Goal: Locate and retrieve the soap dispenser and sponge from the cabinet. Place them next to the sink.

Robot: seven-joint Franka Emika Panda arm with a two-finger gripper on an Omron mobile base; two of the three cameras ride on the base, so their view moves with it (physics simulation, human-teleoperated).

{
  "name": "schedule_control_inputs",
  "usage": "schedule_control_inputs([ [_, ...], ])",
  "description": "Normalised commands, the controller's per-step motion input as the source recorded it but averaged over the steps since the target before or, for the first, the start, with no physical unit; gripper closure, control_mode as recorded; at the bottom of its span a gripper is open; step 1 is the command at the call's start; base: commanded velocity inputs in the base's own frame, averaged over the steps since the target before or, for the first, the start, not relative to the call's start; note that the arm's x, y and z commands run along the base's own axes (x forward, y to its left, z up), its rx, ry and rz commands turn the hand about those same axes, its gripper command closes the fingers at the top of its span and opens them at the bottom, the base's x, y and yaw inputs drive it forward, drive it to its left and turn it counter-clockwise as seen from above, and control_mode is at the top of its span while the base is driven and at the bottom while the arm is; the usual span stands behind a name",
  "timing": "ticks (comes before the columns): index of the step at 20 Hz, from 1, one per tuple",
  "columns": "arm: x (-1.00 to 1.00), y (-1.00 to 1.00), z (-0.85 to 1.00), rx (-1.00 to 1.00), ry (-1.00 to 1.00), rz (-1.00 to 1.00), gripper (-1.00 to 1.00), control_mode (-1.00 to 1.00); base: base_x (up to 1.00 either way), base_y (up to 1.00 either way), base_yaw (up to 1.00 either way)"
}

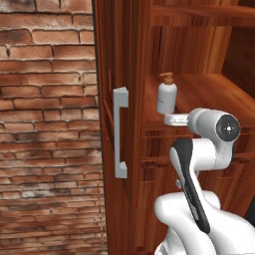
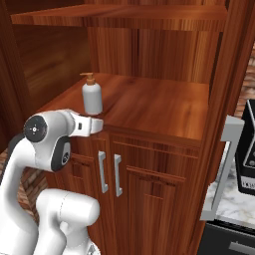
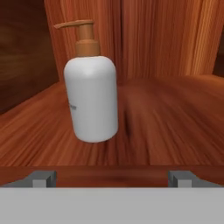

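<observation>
The soap dispenser (image 3: 91,98), a pale rounded bottle with a tan pump, stands upright on the shelf of the reddish-brown cabinet (image 2: 154,107). It is near the shelf's front left corner (image 1: 166,97) (image 2: 92,98). My gripper (image 3: 112,178) is open at the shelf's front edge, just short of the bottle, which sits a little left of centre between the fingertips (image 3: 43,178). Nothing is held. In the right base view the hand (image 2: 93,124) reaches in level with the shelf edge, below the bottle. The sponge and the sink are out of view.
An open cabinet door with a silver bar handle (image 1: 119,132) stands to the left, a brick wall (image 1: 50,124) beyond it. Two narrow lower doors with handles (image 2: 109,172) are under the shelf. A black appliance (image 2: 247,149) on marble (image 2: 224,196) sits at right.
</observation>
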Motion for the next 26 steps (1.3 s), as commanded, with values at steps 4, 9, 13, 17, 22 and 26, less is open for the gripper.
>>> schedule_control_inputs([
  [4,0.07,0.09,0.33,0.00,0.01,0.03,-1.00,-1.00,0.00,0.00,0.00],
  [9,0.19,0.20,0.45,-0.05,0.11,0.07,-1.00,-1.00,0.00,0.00,0.00],
  [13,0.11,0.07,0.35,-0.05,0.21,0.03,-1.00,-1.00,0.00,0.00,0.00],
  [17,0.13,0.00,0.11,-0.01,0.14,0.00,-1.00,-1.00,0.00,0.00,0.00],
  [22,0.05,0.00,0.01,-0.02,0.06,0.00,-1.00,-1.00,0.00,0.00,0.00],
  [26,0.03,0.00,-0.01,0.00,0.02,-0.01,-1.00,-1.00,0.00,0.00,0.00],
])
